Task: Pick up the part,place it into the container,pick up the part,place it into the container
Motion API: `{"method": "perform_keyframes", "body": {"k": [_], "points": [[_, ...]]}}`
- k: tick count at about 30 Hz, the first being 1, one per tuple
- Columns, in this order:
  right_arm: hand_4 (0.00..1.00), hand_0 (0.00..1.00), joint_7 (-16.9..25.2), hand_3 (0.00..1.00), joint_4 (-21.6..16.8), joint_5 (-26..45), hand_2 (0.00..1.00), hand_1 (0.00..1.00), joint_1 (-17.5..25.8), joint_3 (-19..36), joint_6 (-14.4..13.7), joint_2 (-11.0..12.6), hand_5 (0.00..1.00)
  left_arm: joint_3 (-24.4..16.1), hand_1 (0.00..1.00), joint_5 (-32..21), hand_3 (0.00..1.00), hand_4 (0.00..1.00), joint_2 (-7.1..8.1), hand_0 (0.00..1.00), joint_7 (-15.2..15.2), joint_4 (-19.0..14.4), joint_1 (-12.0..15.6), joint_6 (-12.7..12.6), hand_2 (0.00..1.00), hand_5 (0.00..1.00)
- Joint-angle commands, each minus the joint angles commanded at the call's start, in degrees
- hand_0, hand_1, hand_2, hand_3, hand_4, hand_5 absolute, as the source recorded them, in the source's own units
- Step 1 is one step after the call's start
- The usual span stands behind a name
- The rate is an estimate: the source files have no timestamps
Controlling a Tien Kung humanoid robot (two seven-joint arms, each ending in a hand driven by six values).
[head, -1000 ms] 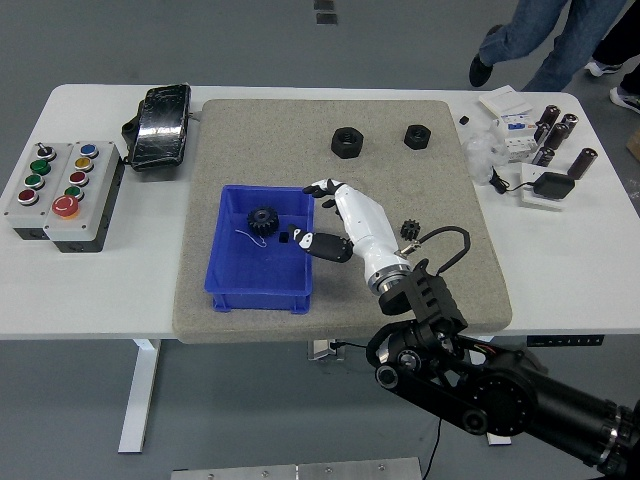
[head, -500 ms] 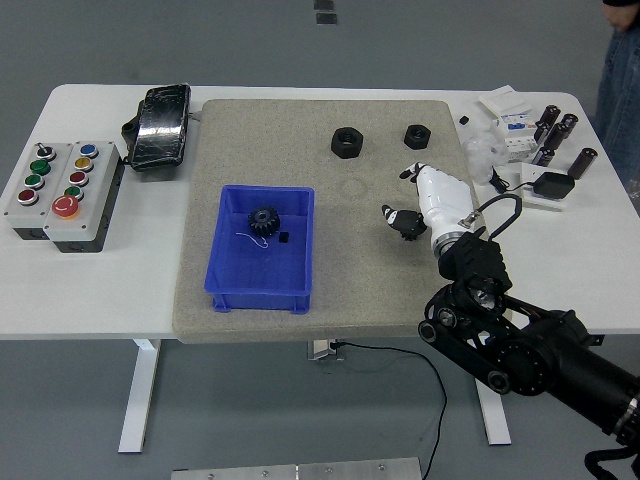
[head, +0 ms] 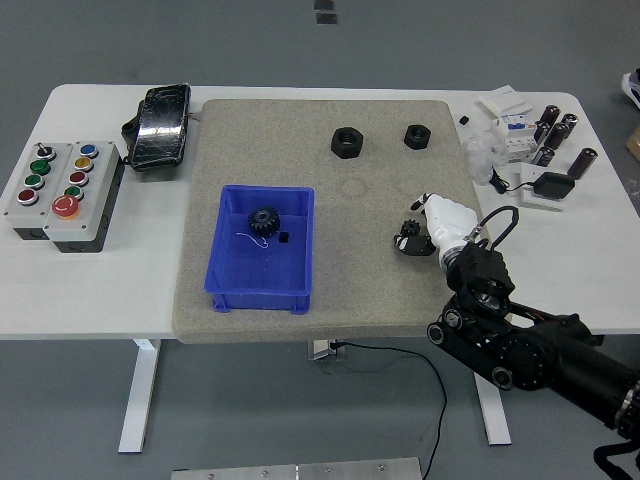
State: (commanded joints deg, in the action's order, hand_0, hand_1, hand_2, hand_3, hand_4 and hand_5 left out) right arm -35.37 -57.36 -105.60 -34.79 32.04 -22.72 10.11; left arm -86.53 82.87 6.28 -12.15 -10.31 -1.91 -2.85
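right hand (head: 420, 232) low over grey mat (head: 300, 140), fingers curled round small black gear (head: 407, 228); firm hold unclear. gear likely metal: rigid, dense, toothed; pinch across rim. blue bin (head: 230, 285) well left, holds one gear (head: 263, 220).

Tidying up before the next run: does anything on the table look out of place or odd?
Only small things: a thin white string lies loose in the blue bin beside the black gear, and the black pouch sits askew, just left of the mat's corner.

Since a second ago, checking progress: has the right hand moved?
Yes. The right hand has pulled right, away from the blue container, onto the small gear.
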Motion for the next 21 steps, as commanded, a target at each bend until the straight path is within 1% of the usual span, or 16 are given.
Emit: {"method": "perform_keyframes", "body": {"k": [4,5,10,11,16,17,21], "points": [[0.705,0.533,0.58,0.685,0.18,0.60,0.627,0.617,-0.01,0.07,-0.76,-0.18,0.243,0.06,0.545,-0.04,0.598,0.631,0.00,0.631,0.01,0.00,0.02,0.01,0.527,0.318],[0.467,0.505,0.70,0.588,0.21,0.69,0.499,0.573,-0.03,0.09,-1.02,-0.24,0.082,0.06,0.545,-0.03,0.598,0.632,0.00,0.631,0.02,0.00,0.01,0.02,0.526,0.318],[0.467,0.505,1.36,0.588,0.48,1.23,0.499,0.573,-0.04,-0.22,-2.38,-0.47,0.082,0.12,0.545,-0.08,0.598,0.632,0.03,0.631,0.06,0.00,-0.05,0.03,0.526,0.318],[0.462,0.496,1.48,0.549,0.56,1.37,0.452,0.563,-0.02,-0.34,-2.51,-0.49,0.005,0.16,0.545,-0.11,0.598,0.633,0.04,0.631,0.07,0.00,-0.06,0.04,0.526,0.319],[0.462,0.496,1.83,0.549,0.81,1.89,0.452,0.563,0.07,-1.13,-2.71,-0.51,0.005,0.31,0.545,-0.21,0.598,0.633,0.05,0.631,0.10,0.00,-0.02,0.05,0.526,0.319],[0.448,0.498,1.85,0.546,0.82,1.90,0.423,0.555,0.09,-1.28,-2.70,-0.49,0.002,0.33,0.546,-0.23,0.598,0.632,0.05,0.631,0.10,0.00,-0.01,0.05,0.527,0.316],[0.448,0.498,1.72,0.546,0.52,1.39,0.423,0.555,0.20,-1.58,-2.71,-0.34,0.002,0.40,0.546,-0.34,0.598,0.632,0.07,0.631,0.16,0.00,-0.01,0.02,0.527,0.316]]}}
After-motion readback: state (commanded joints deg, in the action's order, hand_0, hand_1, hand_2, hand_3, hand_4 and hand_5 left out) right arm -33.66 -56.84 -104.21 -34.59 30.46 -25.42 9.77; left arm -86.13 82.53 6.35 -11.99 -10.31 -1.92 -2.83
